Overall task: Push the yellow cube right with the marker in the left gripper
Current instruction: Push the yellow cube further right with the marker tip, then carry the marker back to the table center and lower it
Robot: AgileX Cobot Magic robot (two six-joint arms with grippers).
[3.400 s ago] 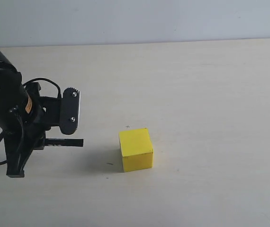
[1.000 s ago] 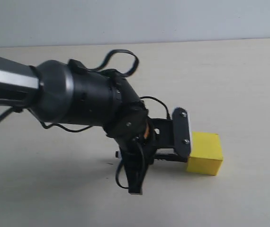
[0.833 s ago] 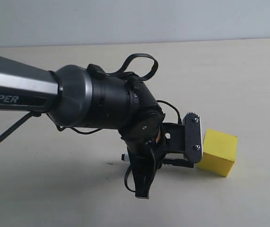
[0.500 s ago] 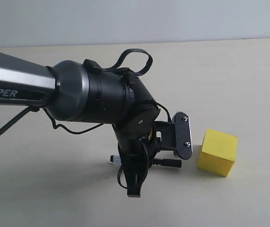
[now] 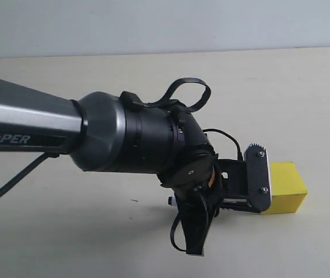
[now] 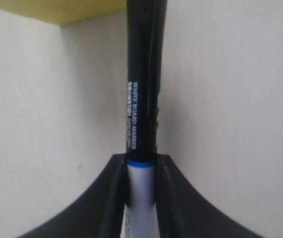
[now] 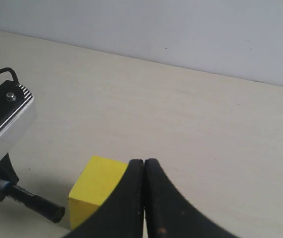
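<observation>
Pushing setup: L arm reaches low over table (image 5: 153, 75). The left gripper (image 6: 140, 171) carries marker (image 6: 144, 74) roughly level w/ the surface, black cap end leading toward yellow cube (image 5: 288, 186).
Grip state: fingers part-closed, clamped on the white barrel just behind the blue ring (image 6: 140, 162). The cap sticks out well in front.
Why held so: the long overhang lets the pen, not the fingers, meet the block. The low, level pose puts force on a side face, so the cube should slide rather than tip (judgement).
Cube position: flat on table, right of the left gripper in exterior view, toward that view's lower right, w/ nothing else beside it.
Contact: cap tip is just beside the cube's left face. Touching or slightly apart, can't tell, as the black plate (image 5: 259, 176) on the wrist hides it in exterior view.
Right gripper (image 7: 144, 166): fingers pressed together, holding nothing, looking out nearly level across the table. It sits clear of the push line, prob. because the task needs only the L arm.
Count: 1 marker, 1 cube, 2 grippers, 1 table.
Task read: push stage in hand, w/ bare table to the cube's right.
</observation>
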